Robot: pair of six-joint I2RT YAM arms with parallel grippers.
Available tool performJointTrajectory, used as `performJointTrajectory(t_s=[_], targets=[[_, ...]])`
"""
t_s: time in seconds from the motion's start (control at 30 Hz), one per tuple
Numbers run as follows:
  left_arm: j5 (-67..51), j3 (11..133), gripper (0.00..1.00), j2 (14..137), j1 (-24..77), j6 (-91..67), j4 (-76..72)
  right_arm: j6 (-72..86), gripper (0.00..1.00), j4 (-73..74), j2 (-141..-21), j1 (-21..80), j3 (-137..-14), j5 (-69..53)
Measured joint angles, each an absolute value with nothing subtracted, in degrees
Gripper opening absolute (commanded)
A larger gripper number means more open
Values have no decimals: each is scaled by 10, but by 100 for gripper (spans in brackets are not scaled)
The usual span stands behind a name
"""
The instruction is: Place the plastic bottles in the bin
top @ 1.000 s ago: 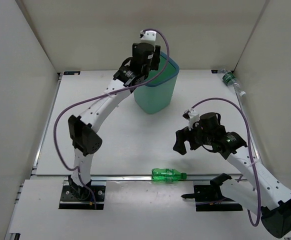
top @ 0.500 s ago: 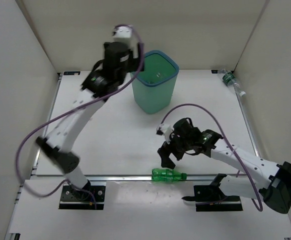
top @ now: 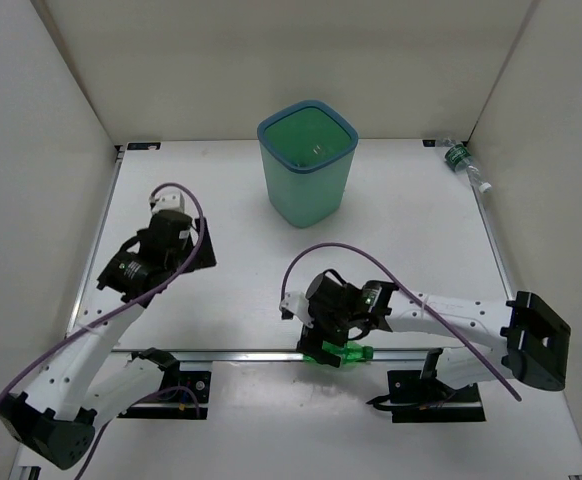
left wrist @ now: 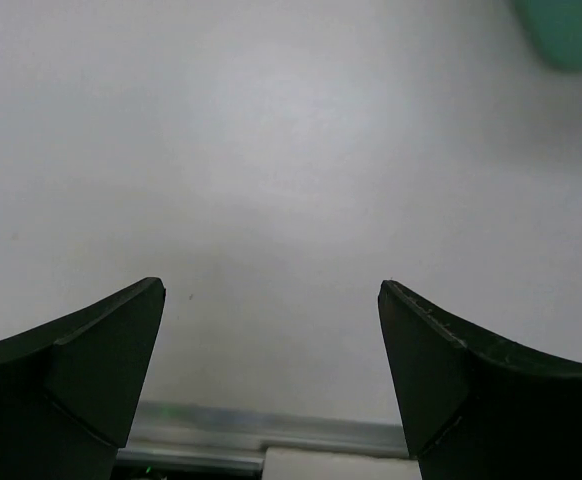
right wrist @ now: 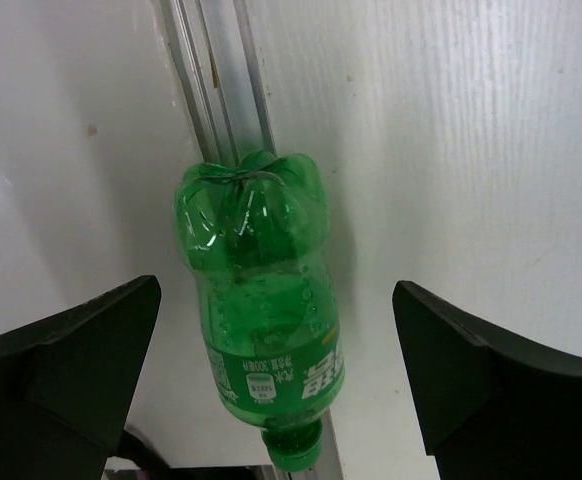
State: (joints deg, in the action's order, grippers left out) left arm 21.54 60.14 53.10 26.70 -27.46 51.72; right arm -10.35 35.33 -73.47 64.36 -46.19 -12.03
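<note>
Bottle (top: 343,352) of green plastic lies on its side at the near edge of the table (top: 411,240), upon the metal rail (top: 221,355) there. In the right wrist view its base points up the picture and its cap down. The right gripper (top: 323,338) hangs just above this bottle with its jaws wide apart, one finger (right wrist: 81,350) on each side of the bottle. The fingers do not touch it and nothing is held.

The left gripper (top: 176,255) is over the left part of the table, well apart from the bin (top: 306,200). Its jaws are also wide apart, with only bare table between them.

The bin stands upright at the far middle of the table. A second bottle (top: 458,155), clear with a green label, lies in the far right corner beside the wall.
</note>
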Motion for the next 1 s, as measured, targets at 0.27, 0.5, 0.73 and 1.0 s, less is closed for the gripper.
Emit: performJointTrajectory(t_s=[0.27, 0.5, 0.73, 1.0], targets=[[206, 543, 99, 435, 228, -300, 622, -95, 96, 309, -757, 667, -411, -80], [207, 556, 99, 431, 232, -310, 634, -78, 44, 317, -794, 665, -420, -58], [199, 545, 98, 430, 234, -313, 620, -79, 32, 335, -760, 635, -531, -30], [161, 479, 99, 456, 227, -316, 569, -115, 40, 223, -735, 489, -761, -41]])
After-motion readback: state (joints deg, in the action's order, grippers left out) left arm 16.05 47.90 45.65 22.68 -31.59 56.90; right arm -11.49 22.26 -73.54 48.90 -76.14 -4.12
